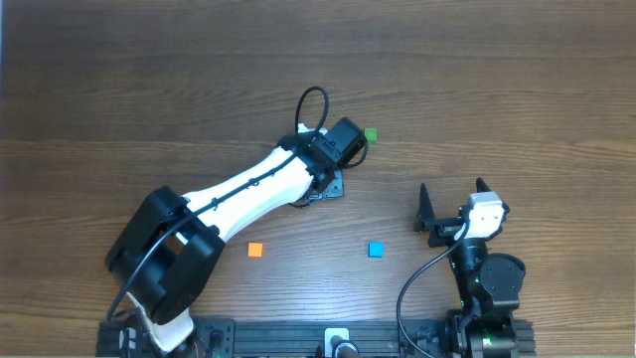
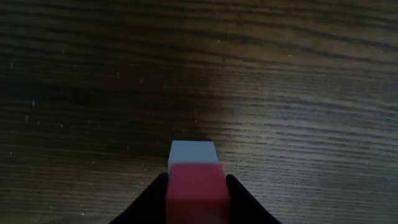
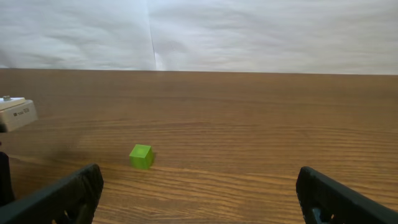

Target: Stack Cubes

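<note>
The left arm (image 1: 263,184) stretches from its base across the wooden counter (image 1: 119,89) toward the middle. The left tool (image 2: 196,180) is closed narrowly on a red cube (image 2: 194,198), one dark finger (image 2: 154,196) against each side of it. A pale grey cube (image 2: 193,152) sits on the counter just past the red one and is partly covered by it; I cannot tell whether the two touch.

A green cube (image 1: 371,134) rests on the counter just beside the left arm's wrist, apart from every other cube. In the right wrist view the green cube (image 3: 141,156) lies ahead of the right tool (image 3: 199,174) and off to one side.

The right tool (image 1: 452,199) hangs near its own base; its fingers are spread wide with nothing between them.

An orange cube (image 1: 255,250) and a blue cube (image 1: 375,249) lie on the counter closer to the bases, well apart from each other. The orange one is near the left arm's lower link; the blue one is between the two arms, nearer the right tool.
</note>
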`<move>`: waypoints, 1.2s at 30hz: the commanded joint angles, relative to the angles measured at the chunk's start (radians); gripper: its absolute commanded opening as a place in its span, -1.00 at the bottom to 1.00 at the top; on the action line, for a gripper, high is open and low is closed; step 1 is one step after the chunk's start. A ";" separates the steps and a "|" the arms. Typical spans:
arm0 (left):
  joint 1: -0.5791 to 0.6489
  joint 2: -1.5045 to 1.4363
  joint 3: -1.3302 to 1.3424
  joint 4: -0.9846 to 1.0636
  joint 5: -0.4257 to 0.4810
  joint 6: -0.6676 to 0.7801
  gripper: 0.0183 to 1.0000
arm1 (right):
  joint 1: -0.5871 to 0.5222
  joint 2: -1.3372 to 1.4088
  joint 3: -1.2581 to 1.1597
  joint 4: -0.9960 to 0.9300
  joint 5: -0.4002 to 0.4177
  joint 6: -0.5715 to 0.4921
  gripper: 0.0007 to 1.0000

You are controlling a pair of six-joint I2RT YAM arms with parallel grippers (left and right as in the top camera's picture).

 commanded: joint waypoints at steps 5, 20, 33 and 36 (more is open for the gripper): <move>0.006 0.017 -0.010 -0.013 -0.019 -0.014 -0.38 | 0.002 0.001 -0.006 -0.002 -0.003 -0.002 0.98; 0.006 0.017 -0.010 -0.013 -0.021 -0.014 -0.40 | 0.002 0.001 -0.006 -0.002 -0.003 -0.002 0.98; 0.006 0.017 -0.010 -0.012 -0.031 -0.014 -0.51 | 0.002 0.001 -0.006 -0.002 -0.003 -0.002 0.98; 0.006 0.017 -0.010 -0.012 -0.031 -0.014 -0.51 | 0.002 0.001 -0.006 -0.002 -0.003 -0.002 0.99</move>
